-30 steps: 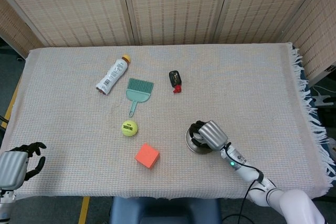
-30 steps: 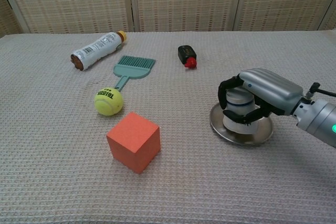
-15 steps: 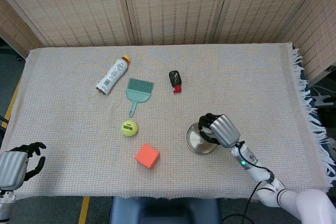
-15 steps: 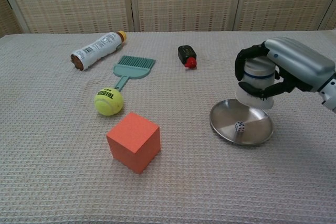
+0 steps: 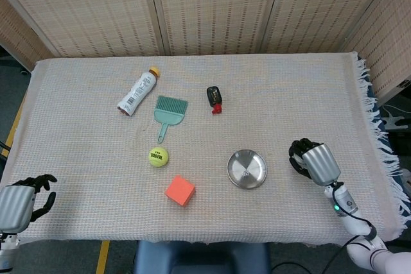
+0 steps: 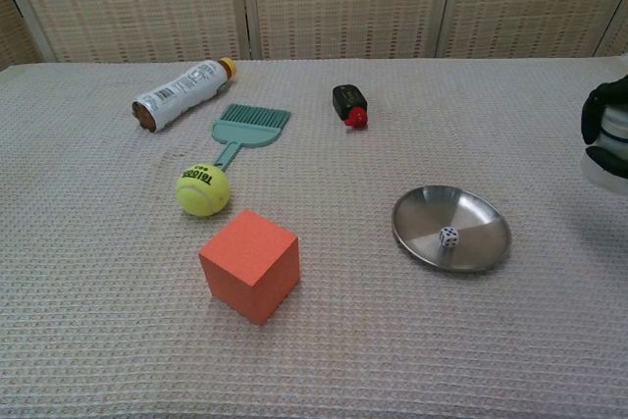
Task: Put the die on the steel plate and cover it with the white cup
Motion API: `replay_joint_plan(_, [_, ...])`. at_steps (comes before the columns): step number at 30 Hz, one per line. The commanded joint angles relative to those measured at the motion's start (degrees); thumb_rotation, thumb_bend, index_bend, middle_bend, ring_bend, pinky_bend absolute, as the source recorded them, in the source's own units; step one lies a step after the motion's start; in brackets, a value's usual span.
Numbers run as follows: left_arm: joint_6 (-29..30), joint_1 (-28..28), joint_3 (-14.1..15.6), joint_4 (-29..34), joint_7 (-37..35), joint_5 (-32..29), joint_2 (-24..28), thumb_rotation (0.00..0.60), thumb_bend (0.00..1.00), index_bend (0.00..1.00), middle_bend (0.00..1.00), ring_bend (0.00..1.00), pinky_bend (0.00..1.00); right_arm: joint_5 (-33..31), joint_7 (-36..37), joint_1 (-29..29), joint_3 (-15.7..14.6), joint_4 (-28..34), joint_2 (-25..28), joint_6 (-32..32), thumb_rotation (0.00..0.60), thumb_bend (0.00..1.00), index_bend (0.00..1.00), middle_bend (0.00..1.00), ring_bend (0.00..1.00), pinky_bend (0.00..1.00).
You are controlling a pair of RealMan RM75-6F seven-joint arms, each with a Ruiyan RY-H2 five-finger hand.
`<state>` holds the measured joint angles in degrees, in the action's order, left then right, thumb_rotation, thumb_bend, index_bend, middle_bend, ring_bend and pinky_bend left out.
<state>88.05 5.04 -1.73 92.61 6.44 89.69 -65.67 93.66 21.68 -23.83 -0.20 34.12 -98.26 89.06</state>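
A small white die (image 6: 448, 236) lies uncovered in the round steel plate (image 6: 481, 223), also seen from the head view as the die (image 5: 244, 174) on the plate (image 5: 254, 162). My right hand (image 5: 313, 162) grips the white cup (image 6: 608, 154) upside down, well to the right of the plate and above the cloth; only its edge shows at the chest view's right border. My left hand (image 5: 20, 202) hangs off the table's near-left corner with fingers curled and nothing in it.
An orange cube (image 6: 250, 264) and a tennis ball (image 6: 202, 189) lie left of the plate. Farther back are a teal brush (image 6: 245, 128), a lying bottle (image 6: 181, 92) and a small black and red object (image 6: 348, 104). The cloth's fringed edge (image 5: 379, 133) runs along the right.
My right hand lifted the white cup off the plate and carried it away to the right, uncovering the die. The left hand stayed still.
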Motion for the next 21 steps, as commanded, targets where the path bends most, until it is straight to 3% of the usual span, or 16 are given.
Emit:
replay_joint_plan(1, [-0.2,0.1,0.0,0.0,0.3,-0.1,-0.1,0.600,0.40,0.42,0.53,0.54,0.65,-3.2,11.0,-0.1,1.7,-10.6,-3.2,-5.0,0.600,0.33,0.56,0.52,0.52,0.66])
replay_joint_plan(8, [-0.1,0.0,-0.1,-0.1,0.6,-0.2,-0.2,0.600,0.40,0.42,0.53,0.53,0.65,-5.2,21.0,-2.6,3.2,-20.9,-7.6,-11.5,0.600,0.28,0.55,0.52,0.47,0.63])
replay_joint_plan(21, [0.0,0.1,-0.2,-0.4,1.4,-0.2,-0.6,0.600,0.40,0.42,0.53,0.54,0.65,-4.2,26.4,-4.8,1.9,-26.7,-11.7,-14.1,0.600,0.27,0.53,0.52,0.45,0.61])
